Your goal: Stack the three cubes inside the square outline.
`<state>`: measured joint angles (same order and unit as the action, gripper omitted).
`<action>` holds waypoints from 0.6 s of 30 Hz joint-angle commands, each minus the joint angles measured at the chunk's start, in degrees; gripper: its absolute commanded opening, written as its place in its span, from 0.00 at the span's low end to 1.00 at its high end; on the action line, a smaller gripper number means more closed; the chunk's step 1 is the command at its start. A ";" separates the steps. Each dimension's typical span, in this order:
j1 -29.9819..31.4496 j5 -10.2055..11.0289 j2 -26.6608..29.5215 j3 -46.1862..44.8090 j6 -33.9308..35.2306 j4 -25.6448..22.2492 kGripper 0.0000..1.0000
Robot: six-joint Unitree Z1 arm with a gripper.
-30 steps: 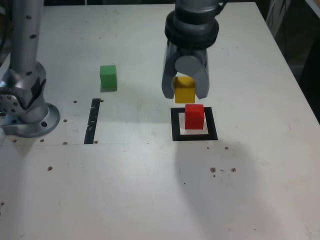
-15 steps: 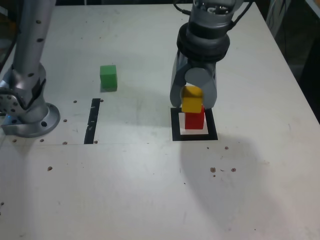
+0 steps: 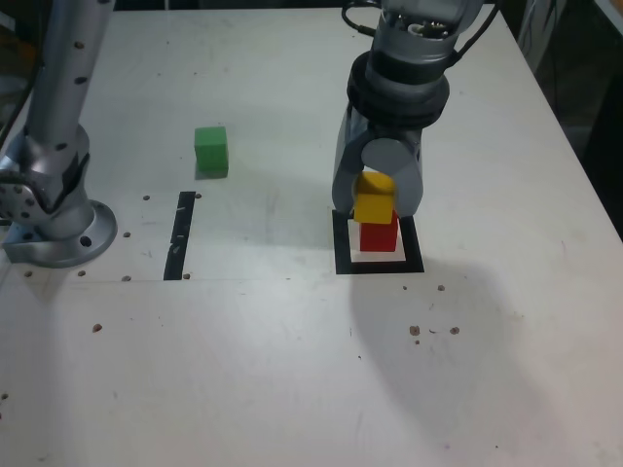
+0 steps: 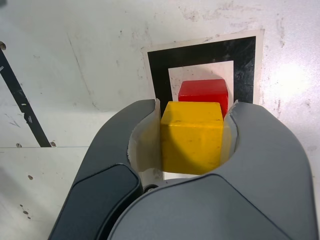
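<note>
Yellow cube [image 4: 192, 136] sat clamped between the jaws of the gripper [image 3: 377, 197], pinched on two opposite faces so that its underside was free to meet the block below. It hung right over the red cube [image 3: 380, 235], which stood inside the square outline [image 3: 341, 255]; from the exterior view the two looked to be touching or nearly so, though I could not tell whether the yellow one was bearing on the red or just above it. In the wrist view the red top peeked out past the yellow edge, so the pair seemed slightly offset, which may have been only the camera's slant. The green cube [image 3: 211, 151] waited apart, well toward the exterior view's left, beyond a straight black tape strip [image 3: 181, 234], presumably because its turn came last.

All of it rested on a white tabletop [image 3: 292, 370], scuffed and speckled with small dark chips. The arm's grey base [image 3: 54, 219] stood at the exterior view's left edge. Beyond the table the room was dark and showed little.
</note>
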<state>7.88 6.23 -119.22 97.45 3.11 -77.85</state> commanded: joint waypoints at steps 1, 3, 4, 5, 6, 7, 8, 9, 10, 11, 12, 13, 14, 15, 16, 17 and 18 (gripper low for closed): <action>0.03 -0.05 -0.42 0.35 -0.10 0.03 0.38; 0.03 -0.08 -0.67 0.54 -0.10 0.03 0.41; 0.03 -0.10 -0.86 0.65 -0.10 0.04 0.42; 0.03 -0.11 -0.99 0.75 -0.10 0.05 0.43; 0.03 -0.11 -1.10 0.83 -0.10 0.06 0.44; 0.03 -0.11 -1.19 0.89 -0.10 0.07 0.46; 0.03 -0.12 -1.25 0.94 -0.12 0.11 0.48; 0.03 -0.11 -1.28 0.98 -0.18 0.18 0.50; 0.03 -0.11 -1.30 1.01 -0.25 0.23 0.52; 0.03 -0.11 -1.32 1.01 -0.34 0.28 0.55; 0.03 -0.12 -1.33 1.01 -0.42 0.35 0.58; 0.03 -0.12 -1.34 1.01 -0.50 0.42 0.61; 0.03 -0.11 -1.35 0.99 -0.58 0.47 0.64; 0.03 -0.09 -1.36 0.97 -0.63 0.48 0.68; 0.03 -0.03 -1.35 0.93 -0.66 0.50 0.71; 0.03 0.04 -1.35 0.88 -0.67 0.54 0.75; 0.02 0.11 -1.35 0.81 -0.68 0.57 0.78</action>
<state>7.87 6.18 -120.30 98.25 2.53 -77.37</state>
